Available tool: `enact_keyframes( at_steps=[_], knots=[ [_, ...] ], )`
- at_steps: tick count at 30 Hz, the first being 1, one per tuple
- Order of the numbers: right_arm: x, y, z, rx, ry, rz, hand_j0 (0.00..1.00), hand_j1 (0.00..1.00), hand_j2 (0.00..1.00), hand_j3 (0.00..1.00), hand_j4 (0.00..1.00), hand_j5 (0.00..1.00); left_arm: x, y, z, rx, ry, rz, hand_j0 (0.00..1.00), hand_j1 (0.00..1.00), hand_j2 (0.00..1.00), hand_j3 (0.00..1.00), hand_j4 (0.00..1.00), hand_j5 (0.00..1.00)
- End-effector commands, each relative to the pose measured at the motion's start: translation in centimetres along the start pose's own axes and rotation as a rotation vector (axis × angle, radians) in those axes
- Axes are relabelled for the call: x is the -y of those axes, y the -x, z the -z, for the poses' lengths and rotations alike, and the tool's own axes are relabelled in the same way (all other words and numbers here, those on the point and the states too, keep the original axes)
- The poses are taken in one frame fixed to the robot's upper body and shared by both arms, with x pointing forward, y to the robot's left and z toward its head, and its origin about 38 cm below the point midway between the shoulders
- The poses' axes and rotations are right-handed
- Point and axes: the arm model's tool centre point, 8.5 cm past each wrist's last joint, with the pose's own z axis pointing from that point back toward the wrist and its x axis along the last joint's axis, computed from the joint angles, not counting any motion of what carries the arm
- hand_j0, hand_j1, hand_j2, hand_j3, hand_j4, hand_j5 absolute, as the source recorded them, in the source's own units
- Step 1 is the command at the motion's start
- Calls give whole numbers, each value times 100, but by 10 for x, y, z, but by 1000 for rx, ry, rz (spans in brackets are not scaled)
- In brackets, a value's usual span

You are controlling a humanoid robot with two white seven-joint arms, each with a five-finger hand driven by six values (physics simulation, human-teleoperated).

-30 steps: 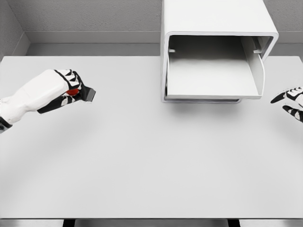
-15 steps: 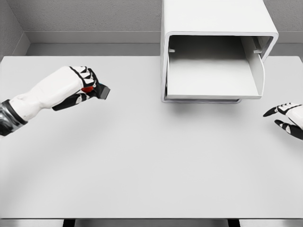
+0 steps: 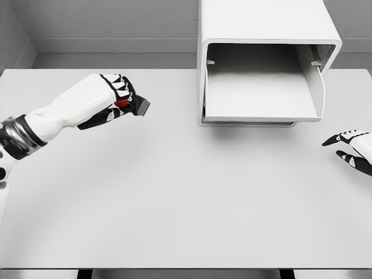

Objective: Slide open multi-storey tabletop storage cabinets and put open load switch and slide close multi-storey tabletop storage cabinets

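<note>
A plain white storage cabinet (image 3: pixel 264 64) stands on a pale grey table (image 3: pixel 174 197). Left of the cabinet, the white left hand (image 3: pixel 113 99) with black-and-white banded fingers holds a dark grey load switch (image 3: pixel 138 106) marked red. Right of it, the right hand (image 3: pixel 351 148) shows black-and-white fingers.

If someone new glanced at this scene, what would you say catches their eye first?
Most likely the white cabinet at the table's far edge, its drawer pulled open and empty. Next, the left hand at the left, gripping a dark load switch with a red part, while the right hand rests open at the right edge.
</note>
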Motion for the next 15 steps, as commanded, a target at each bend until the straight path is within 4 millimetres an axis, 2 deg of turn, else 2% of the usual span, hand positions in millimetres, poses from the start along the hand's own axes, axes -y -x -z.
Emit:
enact_keyframes(
  at_steps=[1,9,15],
  knots=[
    [2,-1,0,3,6,3,56,56,56,56,56,56,2,-3,4,11,-7,-16,32,32,32,32,32,32],
    [4,0,1,1,13,1,56,56,56,56,56,56,2,-8,14,37,-17,-20,32,32,32,32,32,32],
    [1,-3,3,9,21,13,56,56,56,56,56,56,5,-21,37,86,-36,-27,32,32,32,32,32,32]
  ],
)
